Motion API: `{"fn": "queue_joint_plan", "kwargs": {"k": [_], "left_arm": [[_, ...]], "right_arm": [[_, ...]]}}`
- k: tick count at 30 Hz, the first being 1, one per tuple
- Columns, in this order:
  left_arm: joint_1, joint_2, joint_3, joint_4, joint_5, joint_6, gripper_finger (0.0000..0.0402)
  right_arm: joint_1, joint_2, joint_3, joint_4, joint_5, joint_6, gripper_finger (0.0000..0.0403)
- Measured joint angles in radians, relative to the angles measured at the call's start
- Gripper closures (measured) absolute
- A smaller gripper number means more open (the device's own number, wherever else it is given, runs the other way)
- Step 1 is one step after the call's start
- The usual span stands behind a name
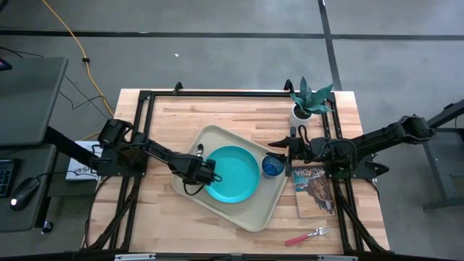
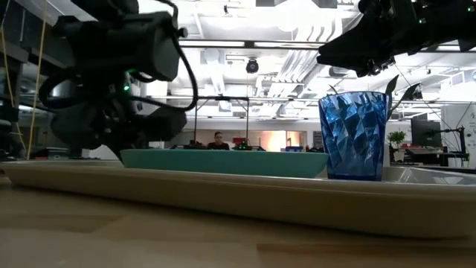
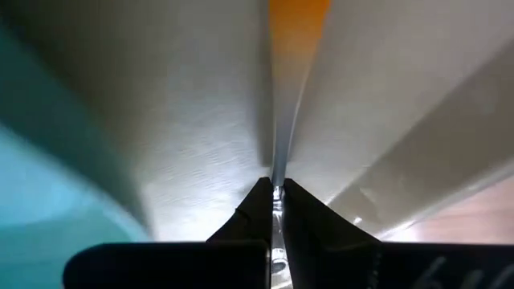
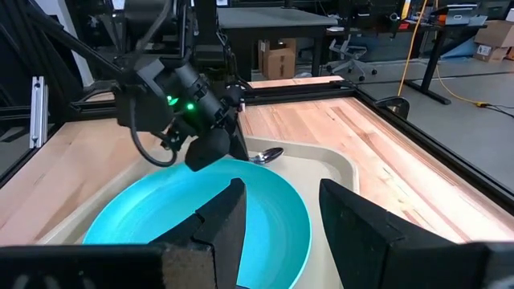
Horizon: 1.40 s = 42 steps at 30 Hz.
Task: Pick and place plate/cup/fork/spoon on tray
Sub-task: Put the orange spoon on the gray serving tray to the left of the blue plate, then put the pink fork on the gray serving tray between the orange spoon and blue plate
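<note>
The right tool (image 4: 281, 213) hangs over the tray beside the plate (image 4: 201, 217), its two dark fingers (image 4: 221, 225) spread apart with nothing between them. The teal plate lies in the tray (image 4: 337, 172), whose cream rim curves round a corner beyond it. Across the plate, the left tool (image 4: 210, 148) is down at the plate's far edge, green lights glowing on its wrist. The spoon (image 4: 267, 156) is held in that tool's closed fingers, bowl showing. The wooden surface (image 4: 353, 128) stretches past the tray toward a dark frame rail.

Bright overhead light; low view backlit w/ glare; left wrist blurred.
</note>
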Motion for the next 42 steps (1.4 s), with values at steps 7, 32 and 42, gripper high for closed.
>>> {"fn": "queue_joint_plan", "kwargs": {"k": [7,32,42], "left_arm": [[0.025,-0.003,-0.043,0.005,-0.026,0.090,0.0401],[0.027,-0.001,-0.049,0.023,-0.034,0.035,0.0366],[0.028,0.001,-0.049,0.030,-0.084,-0.037,0.0296]], "right_arm": [[0.000,0.000,0.000,0.000,0.000,0.000,0.0254],[0.000,0.000,0.000,0.000,0.000,0.007,0.0254],[0.000,0.000,0.000,0.000,0.000,0.007,0.0254]]}}
